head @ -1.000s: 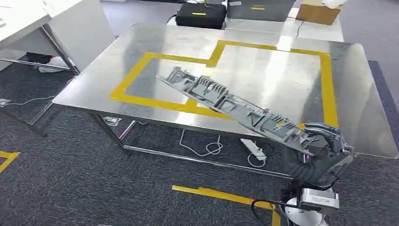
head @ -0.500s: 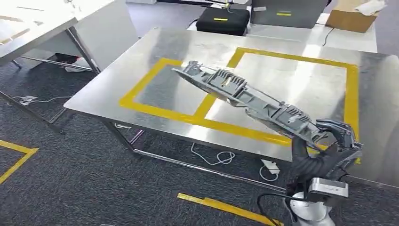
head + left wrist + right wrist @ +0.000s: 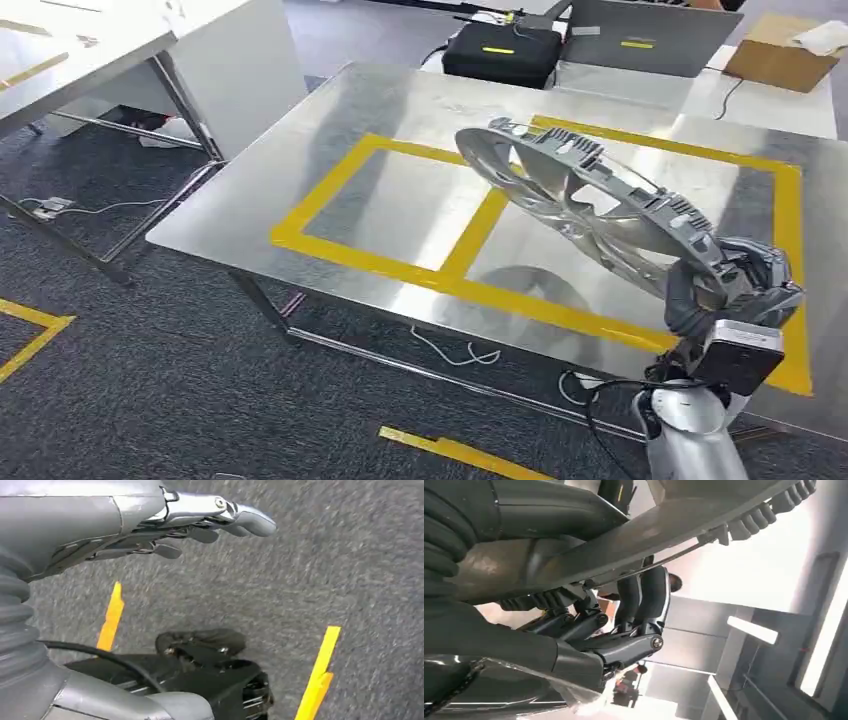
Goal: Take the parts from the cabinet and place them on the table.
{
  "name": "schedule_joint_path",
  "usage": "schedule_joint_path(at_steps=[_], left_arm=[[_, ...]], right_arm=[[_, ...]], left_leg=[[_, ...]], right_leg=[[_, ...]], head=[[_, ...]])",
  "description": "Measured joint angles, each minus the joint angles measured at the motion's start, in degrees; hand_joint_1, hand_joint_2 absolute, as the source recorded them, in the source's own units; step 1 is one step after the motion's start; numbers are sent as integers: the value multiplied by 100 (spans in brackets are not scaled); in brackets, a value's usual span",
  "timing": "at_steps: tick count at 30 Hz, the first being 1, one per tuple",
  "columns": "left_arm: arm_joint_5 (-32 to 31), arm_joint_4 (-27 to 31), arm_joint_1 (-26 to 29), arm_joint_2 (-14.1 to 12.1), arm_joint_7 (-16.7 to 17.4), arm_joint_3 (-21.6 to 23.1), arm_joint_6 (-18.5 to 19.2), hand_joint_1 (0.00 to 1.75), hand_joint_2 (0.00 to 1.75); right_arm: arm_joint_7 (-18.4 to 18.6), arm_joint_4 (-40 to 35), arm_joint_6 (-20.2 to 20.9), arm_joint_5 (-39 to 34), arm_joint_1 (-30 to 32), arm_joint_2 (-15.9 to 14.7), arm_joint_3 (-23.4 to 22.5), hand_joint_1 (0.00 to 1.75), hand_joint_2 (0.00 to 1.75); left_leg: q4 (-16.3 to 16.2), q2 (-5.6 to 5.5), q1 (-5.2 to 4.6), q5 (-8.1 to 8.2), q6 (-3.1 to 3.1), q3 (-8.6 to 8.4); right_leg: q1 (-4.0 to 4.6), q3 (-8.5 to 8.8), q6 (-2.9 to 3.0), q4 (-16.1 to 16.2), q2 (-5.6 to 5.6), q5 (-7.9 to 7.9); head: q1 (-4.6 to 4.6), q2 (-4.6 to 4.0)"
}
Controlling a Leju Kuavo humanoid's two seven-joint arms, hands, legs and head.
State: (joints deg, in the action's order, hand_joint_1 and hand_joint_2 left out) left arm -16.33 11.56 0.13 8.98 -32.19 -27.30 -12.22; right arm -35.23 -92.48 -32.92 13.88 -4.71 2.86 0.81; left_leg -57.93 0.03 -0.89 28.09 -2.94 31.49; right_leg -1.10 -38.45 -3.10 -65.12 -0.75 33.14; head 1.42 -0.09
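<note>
Steel table (image 3: 330, 120) takes most of the head view, shiny top marked with a yellow tape outline (image 3: 470, 240) split into boxes, dark grey carpet (image 3: 140, 400) below and around it. White desk (image 3: 90, 40) at 10 o'clock, off the steel table's far-left corner, well apart. At 12 o'clock past the far edge: a black case (image 3: 500, 50) with a yellow stripe, an open grey laptop (image 3: 640, 35) just beside it, a cardboard box (image 3: 785, 55) at 1 o'clock. The part, a silver-grey round wheel cover (image 3: 590, 200) with a ribbed rim, is held in the air above the table's right half, tilted, its high edge toward 11 o'clock, low edge at 4 o'clock in the right hand (image 3: 735, 285). Its shadow lies on the tabletop under it; cover not touching the table. Right hand grasps the cover's near rim at 4 o'clock of the head view, fingers wrapped around the edge; right wrist view shows dark fingers (image 3: 639, 600) curled under the rim (image 3: 704, 520) and clamped on it. Left hand (image 3: 165, 525) in the left wrist view hangs over the carpet, holding nothing, fingers stretched out and slightly apart, released. Yellow floor tape strips (image 3: 317, 675) on the carpet beneath it. White cable (image 3: 455, 350) on the floor under the table at 6 o'clock.
</note>
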Motion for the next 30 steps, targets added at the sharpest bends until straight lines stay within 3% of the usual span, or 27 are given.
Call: schedule_joint_path(at_steps=[1,2,3,4,5,6,8,9,11,12,13,14,16,17,18,19,20,21,22,23,25,27,28,29,30], left_arm=[[-9,0,0,2,0,-2,2,0,175],[-11,0,-4,0,2,-7,0,0,175],[-15,0,-7,0,2,-11,0,0,175],[-40,0,-1,-4,11,-13,0,0,175],[-44,0,5,2,11,-18,0,0,175],[-44,0,-8,2,11,-20,-2,0,175],[-50,0,-23,2,13,-24,-4,0,175],[-53,0,-22,7,13,-26,-4,0,175],[-59,0,-12,7,20,-29,-4,0,175],[-59,0,-3,7,22,-29,-4,0,175],[-59,0,4,7,26,-31,-4,0,175],[-59,0,3,7,26,-31,-4,0,175],[-59,0,2,4,26,-31,-4,0,175],[-59,0,13,2,26,-33,-4,0,175],[-61,0,11,-6,26,-35,-7,0,175],[-59,0,4,2,28,-35,-7,0,175],[-59,0,11,7,28,-35,-7,0,175],[-59,0,11,0,31,-35,-7,0,175],[-61,0,-5,2,31,-35,-7,0,175],[-61,0,-17,2,33,-35,-7,0,175],[-64,0,-25,4,33,-37,-4,0,175],[-70,0,-17,7,35,-37,-2,0,175],[-70,0,-8,9,35,-37,-2,0,175],[-70,0,-2,11,37,-37,-2,0,175],[-72,0,-1,13,39,-37,-2,0,175]], right_arm=[[-2,19,-7,-9,-7,0,-72,175,175],[-15,39,-11,-24,-20,0,-120,175,175],[-17,63,-15,-50,-34,0,-148,175,175],[-28,63,-26,-50,-32,0,-190,175,175],[-33,70,-35,-52,-30,0,-232,175,175],[-37,72,-35,-52,-32,0,-253,175,175],[-50,72,-42,-55,-45,2,-330,175,175],[-52,74,-44,-68,-42,4,-343,175,175],[-61,79,-57,-79,-32,7,-389,175,175],[-61,81,-57,-83,-28,7,-413,175,175],[-61,87,-59,-87,-18,7,-426,175,175],[-61,92,-59,-90,-17,7,-439,175,175],[-63,92,-59,-87,-21,7,-468,175,175],[-68,96,-59,-87,-24,7,-478,175,175],[-81,107,-59,-90,-27,13,-489,175,175],[-76,109,-59,-96,-36,13,-492,175,175],[-76,109,-59,-94,-11,13,-500,175,175],[-76,118,-61,-87,6,13,-511,175,175],[-76,118,-61,-90,5,13,-520,175,175],[-79,118,-65,-94,-17,13,-524,175,175],[-101,118,-63,-101,-49,13,-520,175,175],[-107,122,-61,-129,-16,13,-529,175,175],[-107,135,-61,-142,6,13,-546,175,175],[-107,142,-61,-140,14,13,-561,175,175],[-105,142,-59,-140,12,13,-575,175,175]], left_leg=[[0,17,-4,70,29,-63],[-68,36,-34,158,58,-131],[-24,59,-45,194,100,-125],[-6,100,-38,237,143,-163],[-56,107,-36,209,168,-231],[-61,123,-36,226,190,-261],[-558,54,3,257,268,-3],[-961,47,32,385,307,228],[-1670,46,90,839,369,709],[-1753,46,108,927,382,819],[-1625,46,124,843,389,833],[-1328,40,132,614,394,758],[-396,-95,132,-105,347,472],[-160,-256,122,-251,323,423],[-162,-251,74,49,276,429],[-146,-253,58,-73,212,399],[-103,-226,59,-144,160,396],[-92,-181,57,-145,126,337],[-46,-126,95,-172,87,240],[-40,-96,77,-161,66,202],[-43,-20,47,-133,18,183],[-47,62,29,-79,-3,156],[-48,97,24,-50,-3,129],[-48,128,22,-12,2,85],[-51,132,21,20,17,37]], right_leg=[[8,88,15,420,-133,-500],[36,74,72,591,-238,-681],[51,114,157,567,-221,-517],[60,202,194,578,-152,-654],[56,158,240,617,-120,-637],[23,285,273,630,-59,-660],[1,368,326,656,-3,-633],[-1,389,343,656,44,-604],[-1,444,342,656,149,-537],[-3,478,340,655,197,-506],[-6,533,330,655,264,-467],[-12,589,317,655,316,-430],[-27,706,272,659,416,-354],[-39,751,241,655,459,-327],[-46,732,193,673,525,-306],[-49,723,142,690,564,-277],[-46,724,90,578,581,-348],[-37,745,58,569,581,-373],[-54,669,50,515,523,-280],[-18,614,52,358,302,-173],[-13,172,22,-409,151,167],[-11,-289,-2,-1043,133,369],[-11,-372,19,-1048,129,276],[-11,-320,16,-792,117,20],[-11,-160,23,-363,96,-285]], head=[[0,0],[9,0],[-2,0],[0,0],[2,0],[7,0],[20,0],[7,0],[7,0],[9,0],[9,0],[9,0],[9,0],[3,0],[15,0],[11,0],[2,0],[-4,0],[11,0],[-39,0],[-50,0],[-55,0],[-57,0],[-55,0],[-57,0]])
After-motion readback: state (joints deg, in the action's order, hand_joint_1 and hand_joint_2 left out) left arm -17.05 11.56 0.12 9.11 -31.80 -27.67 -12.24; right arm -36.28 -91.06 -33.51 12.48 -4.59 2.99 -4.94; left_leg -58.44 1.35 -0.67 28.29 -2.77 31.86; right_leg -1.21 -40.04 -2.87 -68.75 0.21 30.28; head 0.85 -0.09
